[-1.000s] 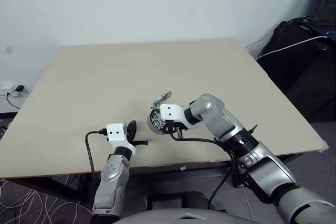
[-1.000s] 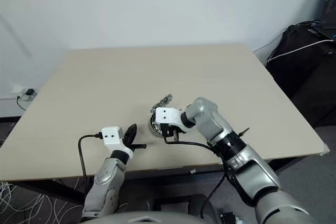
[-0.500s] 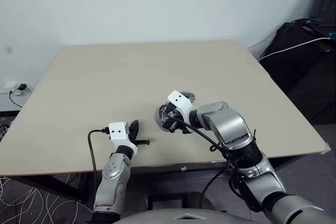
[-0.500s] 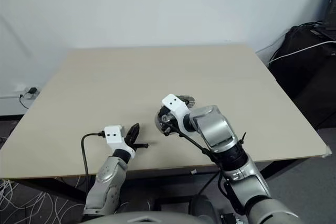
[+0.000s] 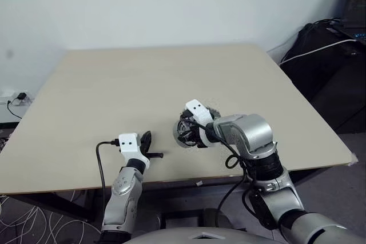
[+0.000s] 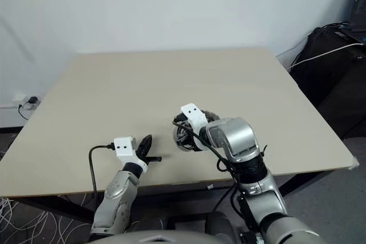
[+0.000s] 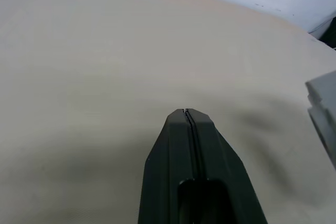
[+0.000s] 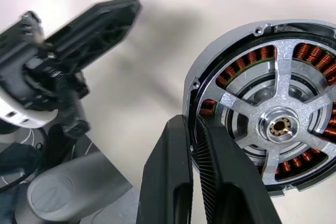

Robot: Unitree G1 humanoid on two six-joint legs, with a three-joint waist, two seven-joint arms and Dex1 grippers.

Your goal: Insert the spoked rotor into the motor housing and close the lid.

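The motor housing (image 8: 206,75) is a round dark-rimmed part with copper windings, and my right gripper (image 8: 192,123) is shut on its rim. The spoked rotor (image 8: 287,84), a silvery wheel, sits inside it over the windings. In the left eye view the housing (image 5: 183,133) is held on edge just over the table's front part, tilted, with my right gripper (image 5: 193,135) beside it. To the left my left gripper (image 5: 147,140) hovers low over the table, shut with nothing in it, its fingers (image 7: 187,113) pressed together. The lid is out of view.
The beige table (image 5: 143,78) spreads wide behind both grippers, and its front edge lies close under them. Black bags and gear (image 5: 326,67) stand past the right edge. Cables (image 5: 17,221) lie on the floor at the left.
My right wrist has rolled and tipped downward, turning the housing with it and shifting it slightly right. The left gripper has stayed in place.
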